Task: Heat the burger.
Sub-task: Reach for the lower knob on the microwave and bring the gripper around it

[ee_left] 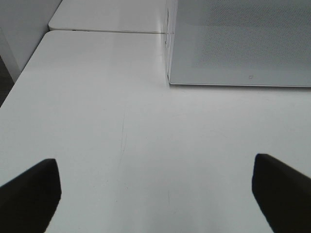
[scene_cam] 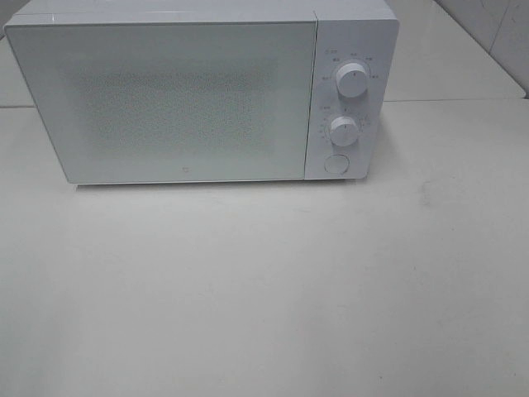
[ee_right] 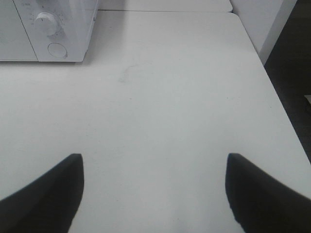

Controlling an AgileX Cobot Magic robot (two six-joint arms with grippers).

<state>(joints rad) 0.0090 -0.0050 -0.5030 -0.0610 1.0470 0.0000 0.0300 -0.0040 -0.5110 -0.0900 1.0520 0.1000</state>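
On table [scene_cam: 264,298]: closed microwave [scene_cam: 165,99]. Burger not in view; location cannot be told. Left end effector [ee_left: 155,194], right end effector [ee_right: 154,191]: jaws wide, empty. Burger presumably light, soft, layered: grip gently across bun sides.

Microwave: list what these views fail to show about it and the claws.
Exterior high view: the closed door hides the microwave interior.
Exterior high view: markings around upper dial and lower dial too small to read.
Wrist views: frame edge cuts off left claw and right claw beyond the tips; both outside exterior high view.
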